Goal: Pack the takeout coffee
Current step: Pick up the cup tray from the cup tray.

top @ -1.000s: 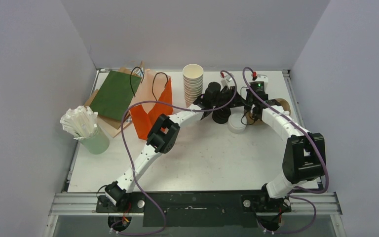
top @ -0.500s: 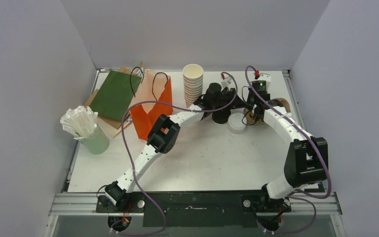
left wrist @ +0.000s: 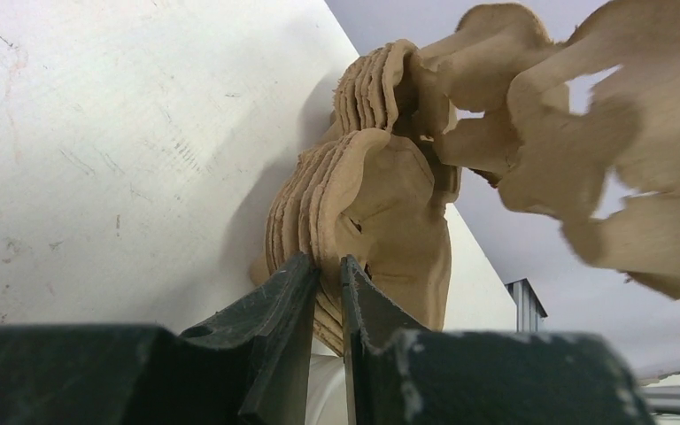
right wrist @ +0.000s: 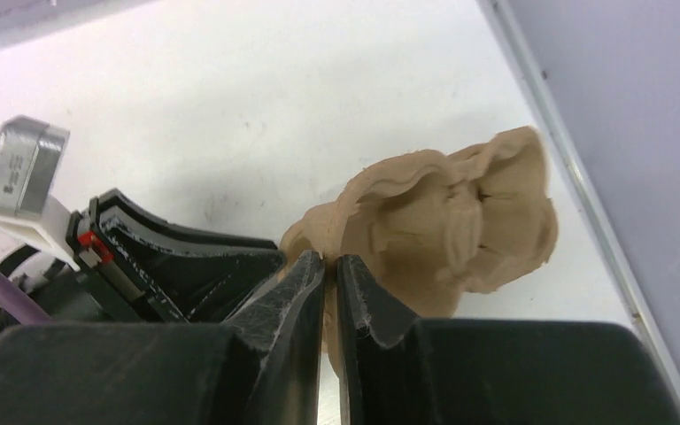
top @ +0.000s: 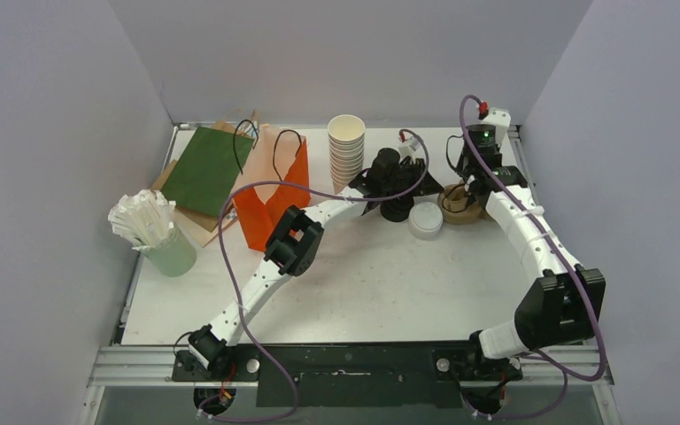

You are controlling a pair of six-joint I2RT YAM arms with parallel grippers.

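**Q:** White table (top: 363, 283), grey walls on three sides. What did the two arms have between them at the upper right of the overhead view?

**A:** Brown moulded-pulp cup carriers. The left gripper (left wrist: 329, 266) had its jaws drawn narrow on the near edge of the carrier stack (left wrist: 372, 204), which rested on the table. The right gripper (right wrist: 329, 264) was likewise pinched almost shut, on the rim of a loose carrier (right wrist: 460, 217). In the left wrist view what seemed to be that piece showed blurred at the upper right, apart from the stack.

**Q:** Why one arm on each?

**A:** My reading was that the carriers nested tightly, so one gripper pinned the pile while the other peeled a single carrier free. A carrier would be wanted before any cups went into the orange bag (top: 270, 199), which stood upright at centre left.

**Q:** And the arm poses?

**A:** The left arm lay stretched on a diagonal from the lower-left base to the upper centre, with its elbow over mid-table. The right arm ran up the right side, its wrist high near the back wall and tipped down over the carriers.

**Q:** Where was the takeout coffee?

**A:** I could pick out no lidded green cup in any view. Only a stack of white cups (top: 347, 150) and a white lid (top: 425, 220) showed, both left of the carriers. Packing looked to be at an early stage.
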